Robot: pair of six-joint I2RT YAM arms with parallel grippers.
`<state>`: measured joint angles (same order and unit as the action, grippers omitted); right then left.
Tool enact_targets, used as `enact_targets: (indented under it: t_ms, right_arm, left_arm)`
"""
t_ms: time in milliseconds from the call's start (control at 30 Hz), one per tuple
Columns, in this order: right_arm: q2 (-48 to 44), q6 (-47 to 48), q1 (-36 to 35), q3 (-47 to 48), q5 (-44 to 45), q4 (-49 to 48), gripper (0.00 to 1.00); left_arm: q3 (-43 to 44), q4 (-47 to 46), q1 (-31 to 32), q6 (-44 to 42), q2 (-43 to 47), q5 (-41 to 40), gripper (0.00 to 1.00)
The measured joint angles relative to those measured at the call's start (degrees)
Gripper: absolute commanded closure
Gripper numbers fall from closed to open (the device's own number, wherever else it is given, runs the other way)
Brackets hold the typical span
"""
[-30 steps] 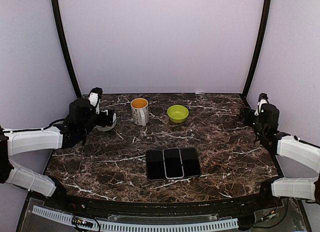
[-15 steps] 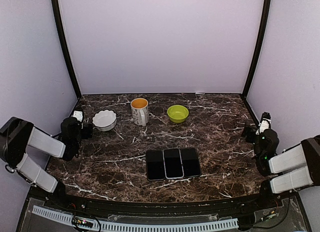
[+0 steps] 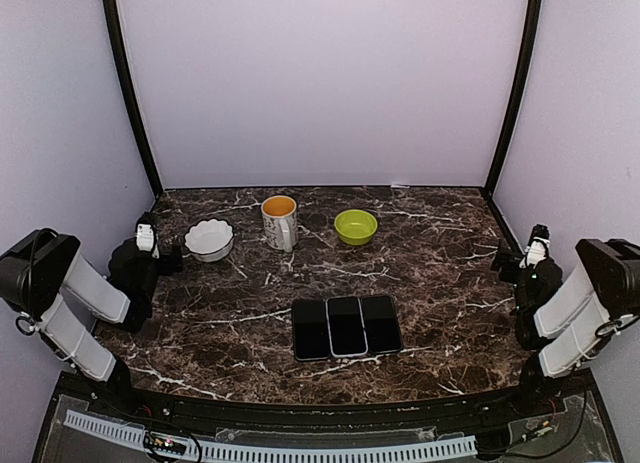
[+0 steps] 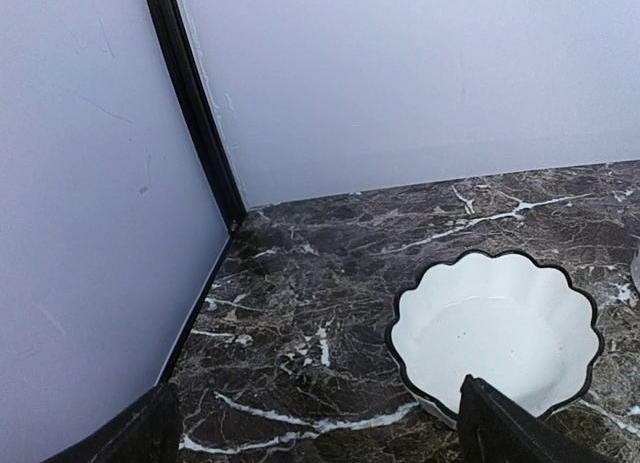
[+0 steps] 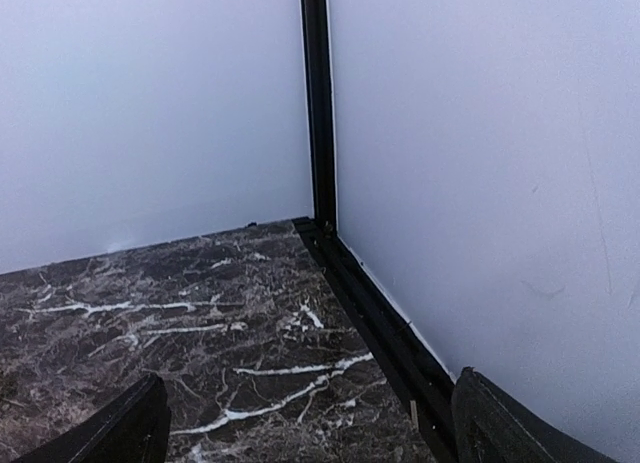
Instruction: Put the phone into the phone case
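Left tool (image 3: 147,233) and right tool (image 3: 538,239) gape empty at nine and three o'clock, about equally far from the black rectangular phone-and-case slabs (image 3: 347,326) lying twelve-to-six at centre.

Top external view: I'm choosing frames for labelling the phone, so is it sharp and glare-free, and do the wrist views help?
Top external: soft even light, no glare or hard shadows, but the three dark slabs are small and low-contrast. Left wrist: sharp, white bowl evenly lit. Right wrist: sharp, only table and walls.
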<state>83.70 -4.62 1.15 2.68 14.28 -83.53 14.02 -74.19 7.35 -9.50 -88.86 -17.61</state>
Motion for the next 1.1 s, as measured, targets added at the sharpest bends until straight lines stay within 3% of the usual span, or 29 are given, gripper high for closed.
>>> enact_targets:
  t_ms: [100, 467, 1100]
  right_arm:
    - [5.75, -0.24, 1.22, 0.09, -2.38, -2.64, 0.02]
    - [5.05, -0.28, 2.97, 8.9, -11.8, 5.77, 0.02]
    - [5.07, -0.11, 2.99, 10.25, -13.44, 11.65, 0.02]
  left_arm:
    - [-2.4, -4.11, -1.38, 0.26, -1.11, 4.09, 0.01]
    - [-2.56, -4.96, -2.49, 1.16, -2.1, 9.27, 0.01]
    - [-0.17, -1.84, -4.35, 2.73, -2.1, 12.5, 0.01]
